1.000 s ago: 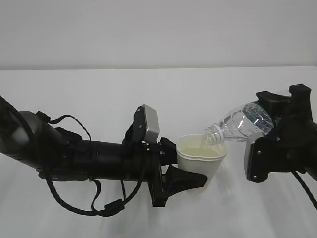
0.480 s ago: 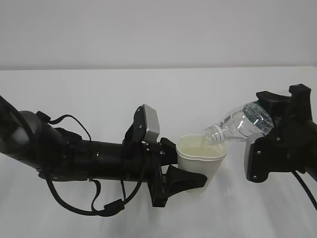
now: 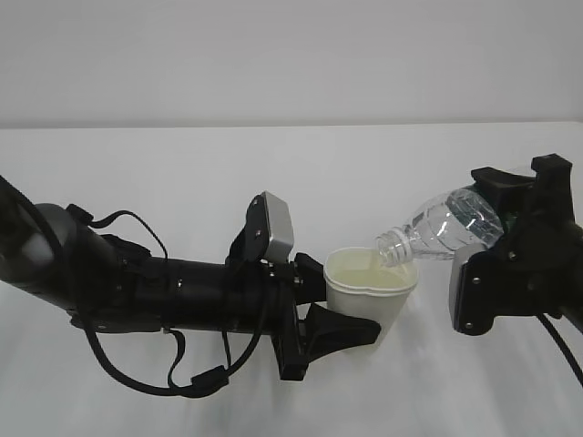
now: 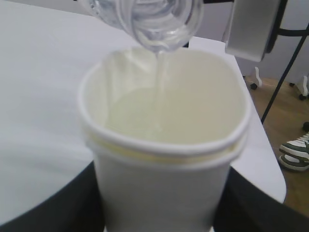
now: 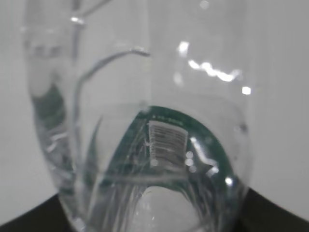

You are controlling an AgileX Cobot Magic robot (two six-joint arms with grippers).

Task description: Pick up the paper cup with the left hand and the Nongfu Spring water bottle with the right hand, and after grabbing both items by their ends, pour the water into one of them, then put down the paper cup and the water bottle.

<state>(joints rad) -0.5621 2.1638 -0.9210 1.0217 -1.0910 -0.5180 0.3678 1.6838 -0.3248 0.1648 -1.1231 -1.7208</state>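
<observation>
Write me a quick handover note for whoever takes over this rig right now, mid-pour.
Left pincer: shut on the cup, held upright above the table; its rim is squeezed a little out of round.
Right pincer: shut on the bottle by its base end, tilted with the open mouth just over the cup's rim.
Done: both picked up; pour under way. A thin stream of water runs into the cup, which is already partly filled.
Left: finish pouring, tip the bottle upright, then set cup and bottle down on the table.
</observation>
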